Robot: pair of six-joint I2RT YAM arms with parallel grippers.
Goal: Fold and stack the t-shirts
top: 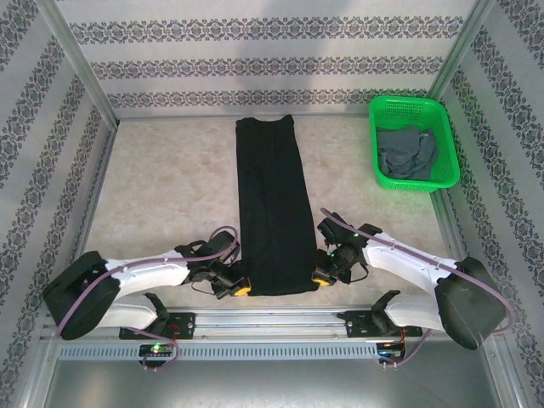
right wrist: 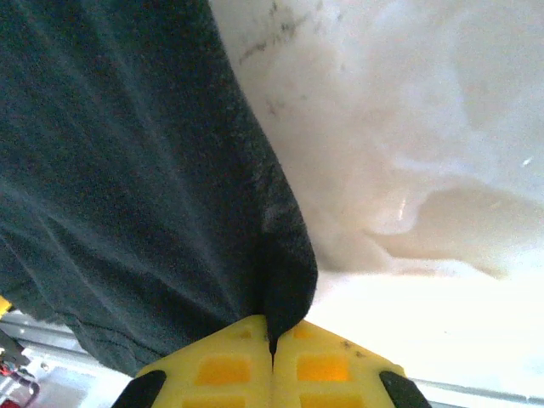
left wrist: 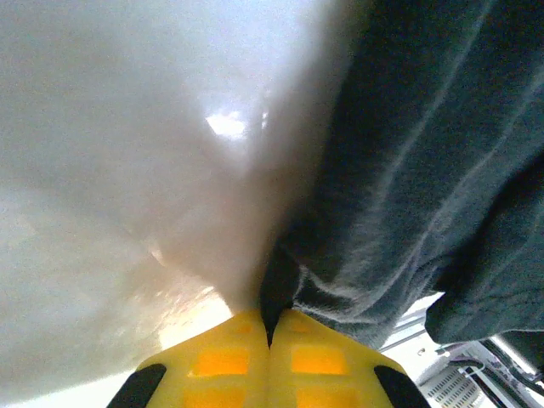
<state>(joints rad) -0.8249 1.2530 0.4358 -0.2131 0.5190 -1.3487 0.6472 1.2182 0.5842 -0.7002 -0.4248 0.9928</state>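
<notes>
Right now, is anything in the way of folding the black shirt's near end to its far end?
Nothing visible. The black shirt lies bare, the left gripper and right gripper pinching its near corners; the green basket sits apart, far right.

In both wrist views the long black cloth t-shirt (left wrist: 425, 153) is cut off at the edges and the pale table (left wrist: 110, 153) is blurred.

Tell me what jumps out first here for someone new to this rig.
The black t-shirt stands out first, folded into a long narrow strip down the middle of the table. The left gripper and right gripper are each shut on one of its near corners. At the far right, a green basket holds the crumpled dark grey t-shirt.
</notes>
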